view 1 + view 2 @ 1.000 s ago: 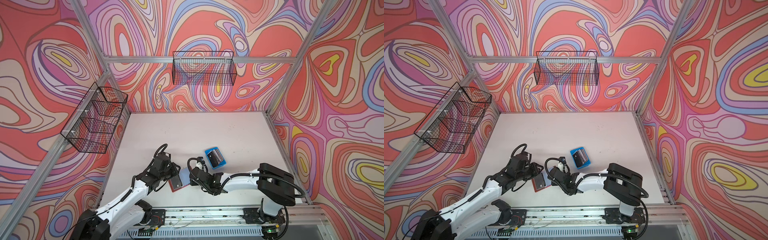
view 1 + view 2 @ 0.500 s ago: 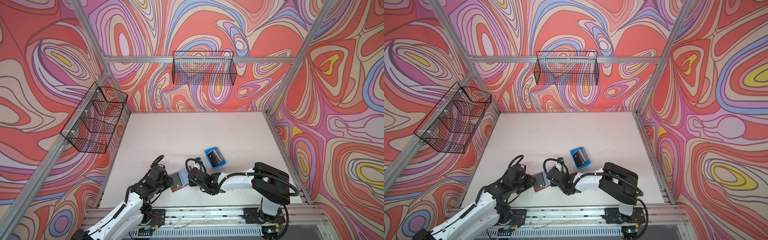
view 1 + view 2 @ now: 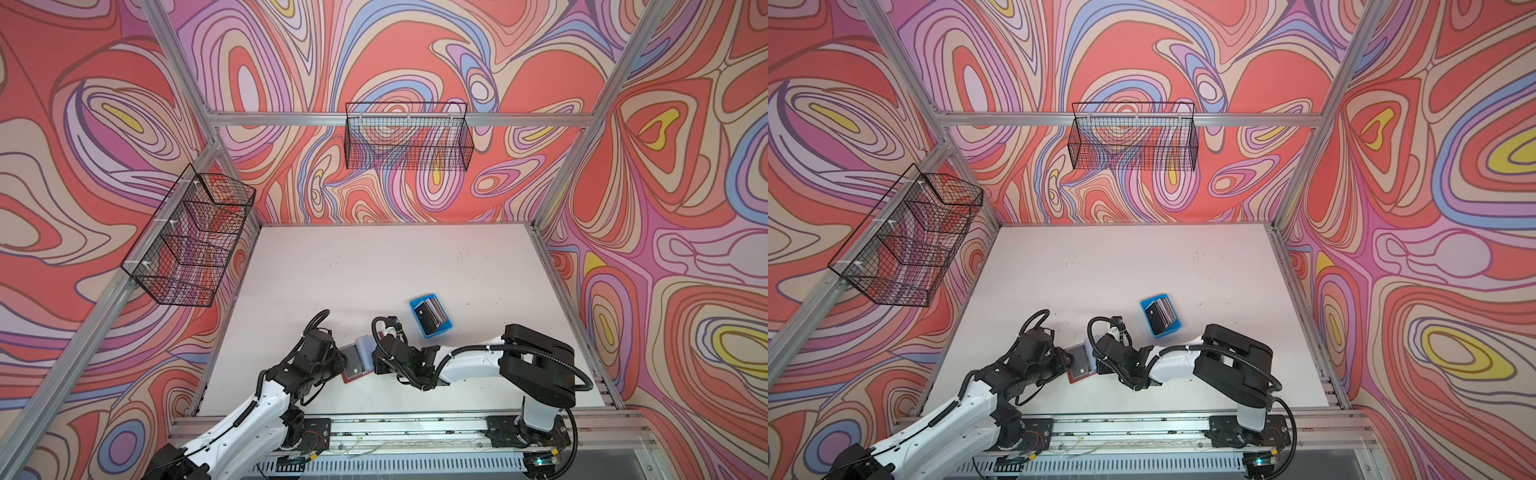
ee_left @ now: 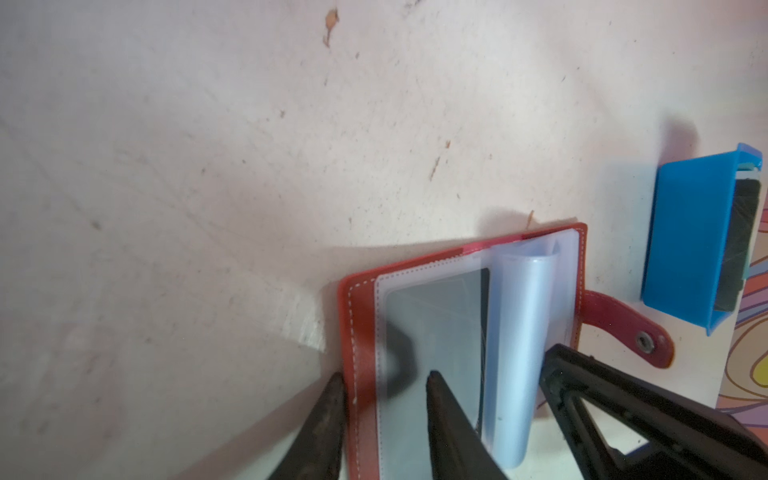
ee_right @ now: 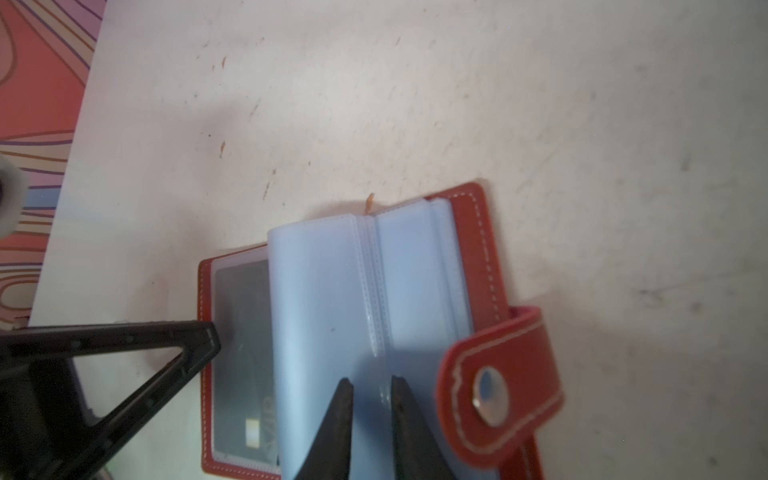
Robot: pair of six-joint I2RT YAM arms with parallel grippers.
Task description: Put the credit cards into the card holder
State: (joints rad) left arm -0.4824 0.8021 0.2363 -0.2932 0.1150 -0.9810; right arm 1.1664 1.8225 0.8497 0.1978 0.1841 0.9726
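One dark card [image 4: 436, 324] is in the open card holder [image 4: 357, 332] on the table [image 3: 374, 270]. More credit cards [image 3: 432, 316] wait in the blue tray [image 3: 438, 331]. Our left gripper [image 4: 384, 378] has its fingers apart; our right gripper [image 5: 370, 382] pinches the clear sleeves [image 5: 316, 311].

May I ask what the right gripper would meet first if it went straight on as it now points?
Most likely the card holder, at its clear sleeves: the right gripper points straight into them; contact is unclear.
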